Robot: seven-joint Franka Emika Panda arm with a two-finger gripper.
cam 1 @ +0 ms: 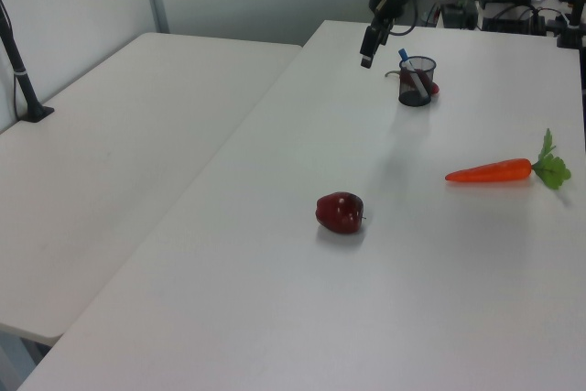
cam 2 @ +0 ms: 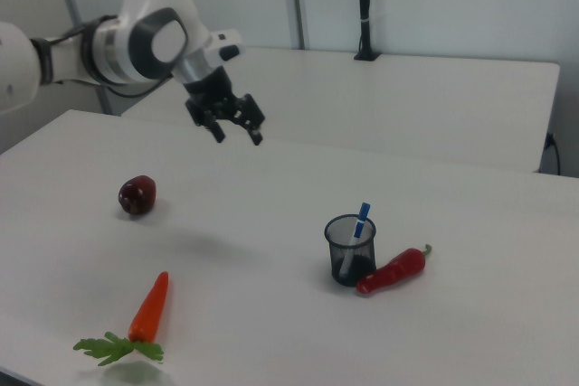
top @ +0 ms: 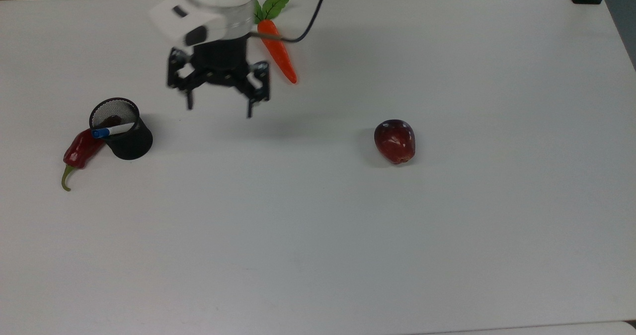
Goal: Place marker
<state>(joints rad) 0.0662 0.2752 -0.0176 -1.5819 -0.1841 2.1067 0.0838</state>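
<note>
Hovering my tool (top: 218,107) with its fingers spread and gripping nothing, I am seeing the marker (top: 113,130) leaning in the cup (top: 126,143) on the table (top: 447,225).
</note>
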